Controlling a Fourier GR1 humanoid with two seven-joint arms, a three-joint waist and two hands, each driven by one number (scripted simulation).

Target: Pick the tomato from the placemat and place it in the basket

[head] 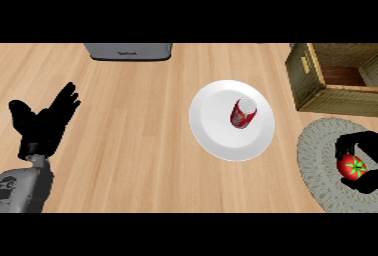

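Curling black right hand [356, 165] fingers round the red green-stemmed tomato [354, 167], sitting on the round grey woven placemat [319, 150] below the brown wicker basket [332, 95]. Resting black left hand [44, 122], fingers spread, far left of placemat.

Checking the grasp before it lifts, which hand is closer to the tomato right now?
Right. The right hand is curled around the tomato on the placemat. The left hand rests open, fingers up, at the view's far left, across the plate.
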